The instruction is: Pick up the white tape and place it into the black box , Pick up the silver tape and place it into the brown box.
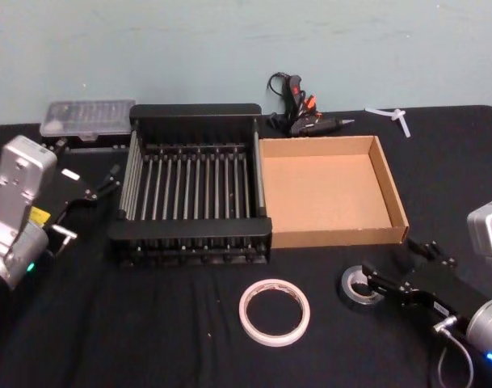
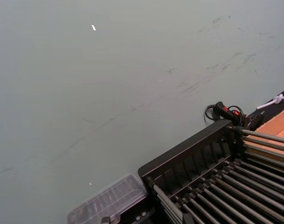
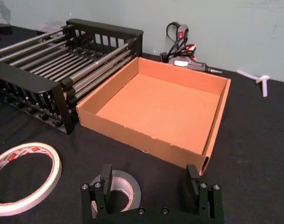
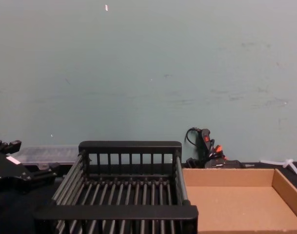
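Right pincer (image 1: 367, 280) closing in on the silver tape (image 1: 359, 284); nothing boxed yet.

Jaws spread wide and empty, straddling one side of the silver tape, flat on the counter (image 1: 189, 339) at 6 o'clock of the brown box (image 1: 391, 190). White tape (image 1: 274, 311) flat at 5 o'clock of the black box (image 1: 193, 113), untouched. Left pincer (image 1: 96, 190) parked at 9 o'clock of the black box, apparently open and empty. Next, probably: lower, centre, pinch the roll's wall, lift, carry toward 12 o'clock over the low cardboard wall.

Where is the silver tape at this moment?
In the head view the silver tape lies on the table, right of the white tape and in front of the brown box, at the open right gripper.
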Available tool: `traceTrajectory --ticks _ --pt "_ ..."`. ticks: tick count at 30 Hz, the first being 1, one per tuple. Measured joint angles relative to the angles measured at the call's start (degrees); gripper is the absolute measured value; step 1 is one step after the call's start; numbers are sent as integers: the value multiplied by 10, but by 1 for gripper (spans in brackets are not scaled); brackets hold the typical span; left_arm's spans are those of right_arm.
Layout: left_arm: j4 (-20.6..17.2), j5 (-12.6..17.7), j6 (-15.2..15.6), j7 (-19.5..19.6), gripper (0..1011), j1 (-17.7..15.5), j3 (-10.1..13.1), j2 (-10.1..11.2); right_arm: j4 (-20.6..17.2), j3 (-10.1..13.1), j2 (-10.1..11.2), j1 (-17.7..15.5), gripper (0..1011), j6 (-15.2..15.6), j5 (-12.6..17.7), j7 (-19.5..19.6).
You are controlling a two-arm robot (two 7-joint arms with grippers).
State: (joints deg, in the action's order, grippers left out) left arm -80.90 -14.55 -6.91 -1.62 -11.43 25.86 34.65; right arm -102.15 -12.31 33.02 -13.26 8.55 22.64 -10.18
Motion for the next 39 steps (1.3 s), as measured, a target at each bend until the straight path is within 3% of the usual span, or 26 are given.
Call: traceTrajectory --ticks 16,39 --pt "0 0 0 0 1001 0 0 0 19 2 -19 12 1002 34 -20 -16" --pt "0 0 0 0 1001 0 0 0 30 17 -46 14 1002 52 -46 -36"
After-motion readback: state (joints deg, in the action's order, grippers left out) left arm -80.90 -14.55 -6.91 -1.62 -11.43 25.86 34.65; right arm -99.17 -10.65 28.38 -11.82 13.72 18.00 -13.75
